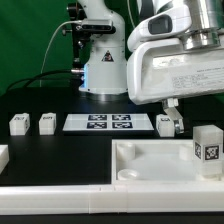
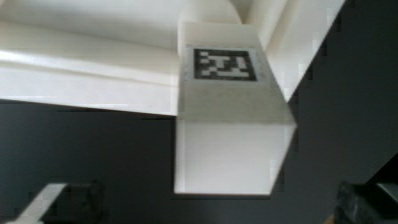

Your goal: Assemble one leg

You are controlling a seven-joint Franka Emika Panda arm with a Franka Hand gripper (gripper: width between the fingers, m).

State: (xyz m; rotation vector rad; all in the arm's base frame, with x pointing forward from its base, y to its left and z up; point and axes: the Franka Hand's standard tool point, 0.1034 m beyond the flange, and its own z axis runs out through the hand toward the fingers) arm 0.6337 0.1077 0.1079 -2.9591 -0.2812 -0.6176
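The table [image 1: 60, 150] is carrying the white panel [image 1: 150, 165] along its near side. The leg [image 1: 207, 146] is standing upright on that panel toward the exterior view's right, tag facing the camera. Your hand [image 1: 172, 118] is hanging open nearby, gripping nothing. In the wrist view its fingers [image 2: 59, 202] are sitting well apart from a tagged post [image 2: 231, 140].

Judgement: you are working the seating step, so the next move is calling for a centred close on the post and a turn into its socket.

Not verifiable: whether that post is the same leg, or whether it is seating at all. The wrist housing [image 1: 175, 55] is masking most of the hand.
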